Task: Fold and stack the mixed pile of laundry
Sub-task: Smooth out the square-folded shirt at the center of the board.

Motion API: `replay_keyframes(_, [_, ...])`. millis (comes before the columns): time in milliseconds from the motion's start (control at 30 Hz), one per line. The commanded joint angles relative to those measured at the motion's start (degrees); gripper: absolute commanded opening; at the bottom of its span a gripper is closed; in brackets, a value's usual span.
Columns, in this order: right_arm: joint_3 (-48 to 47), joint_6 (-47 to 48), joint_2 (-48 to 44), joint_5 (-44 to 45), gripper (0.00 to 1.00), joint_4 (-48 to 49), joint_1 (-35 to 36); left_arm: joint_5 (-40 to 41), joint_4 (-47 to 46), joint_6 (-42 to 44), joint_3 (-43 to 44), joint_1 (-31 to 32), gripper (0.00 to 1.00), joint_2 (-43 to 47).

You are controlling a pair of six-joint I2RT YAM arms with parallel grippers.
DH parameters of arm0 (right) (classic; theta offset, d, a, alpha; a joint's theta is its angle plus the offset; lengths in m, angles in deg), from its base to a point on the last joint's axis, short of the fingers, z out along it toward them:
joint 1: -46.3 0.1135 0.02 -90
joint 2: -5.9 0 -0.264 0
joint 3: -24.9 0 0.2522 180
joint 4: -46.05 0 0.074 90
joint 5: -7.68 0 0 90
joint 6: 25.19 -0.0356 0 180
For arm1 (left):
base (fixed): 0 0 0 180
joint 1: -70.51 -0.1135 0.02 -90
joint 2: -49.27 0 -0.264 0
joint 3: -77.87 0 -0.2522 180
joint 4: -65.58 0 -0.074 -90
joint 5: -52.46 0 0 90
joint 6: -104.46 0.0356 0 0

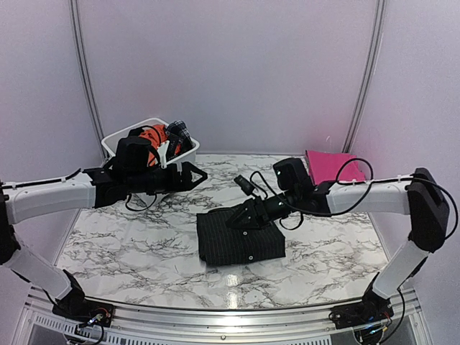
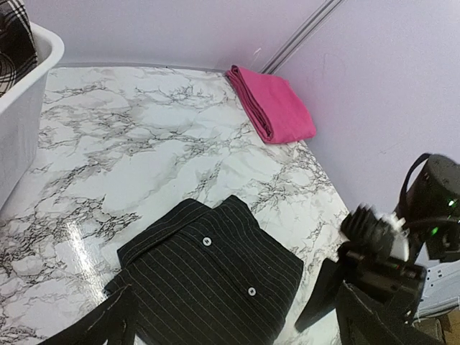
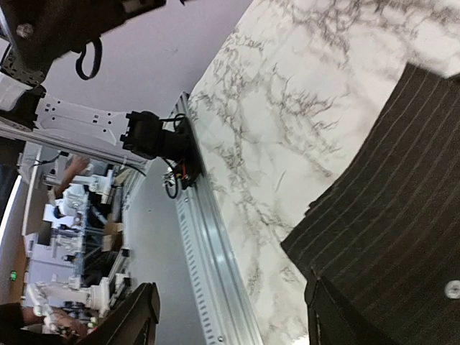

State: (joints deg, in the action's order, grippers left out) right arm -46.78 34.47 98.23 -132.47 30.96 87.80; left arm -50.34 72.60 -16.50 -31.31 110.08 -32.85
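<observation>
A folded black pinstriped shirt (image 1: 239, 236) lies flat mid-table; it also shows in the left wrist view (image 2: 215, 280) and the right wrist view (image 3: 402, 215). My right gripper (image 1: 248, 214) is open and empty, high over the shirt's far edge, with one finger (image 3: 338, 316) above the cloth. My left gripper (image 1: 194, 176) is open and empty, hovering to the shirt's far left. A folded magenta-pink cloth (image 1: 327, 165) lies at the back right (image 2: 273, 104). An orange garment (image 1: 152, 134) and a dark plaid piece (image 1: 178, 129) sit in the tub.
The white plastic tub (image 1: 115, 144) stands at the back left, partly behind my left arm; its wall shows in the left wrist view (image 2: 29, 93). A metal rail (image 3: 215, 251) runs along the table's near edge. Walls close off the back and sides.
</observation>
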Motion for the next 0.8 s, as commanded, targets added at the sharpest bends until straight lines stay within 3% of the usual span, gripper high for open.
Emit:
replay_keyframes(0, [3.25, -11.18, 7.52, -6.14, 0.65, 15.99, 2.78, 0.56, 2.40, -1.99, -3.20, -0.55, 0.99, 1.81])
replay_keyframes(167, [3.58, -18.74, 19.48, -9.00, 0.65, 28.75, 5.93, 1.82, 2.25, -5.08, -5.90, -0.55, 0.99, 3.78])
replay_keyframes(267, [8.57, -29.34, 27.19, -9.69, 0.65, 45.91, 6.12, 3.19, 2.92, -5.66, -7.40, -0.59, 0.99, 5.09])
replay_keyframes(400, [10.25, -39.57, 28.98, -8.24, 0.72, 59.02, 7.69, 5.46, 4.33, -4.95, -9.26, -0.58, 0.99, 8.00])
replay_keyframes(600, [0.03, -32.37, 20.30, -4.37, 0.86, 40.94, 11.63, 5.54, 6.20, -2.76, -10.94, -0.49, 0.99, 11.47])
replay_keyframes(767, [4.05, -32.60, 15.59, -4.70, 0.92, 40.19, 9.21, -1.31, 4.60, -2.82, -11.23, 0.02, 0.99, 10.30])
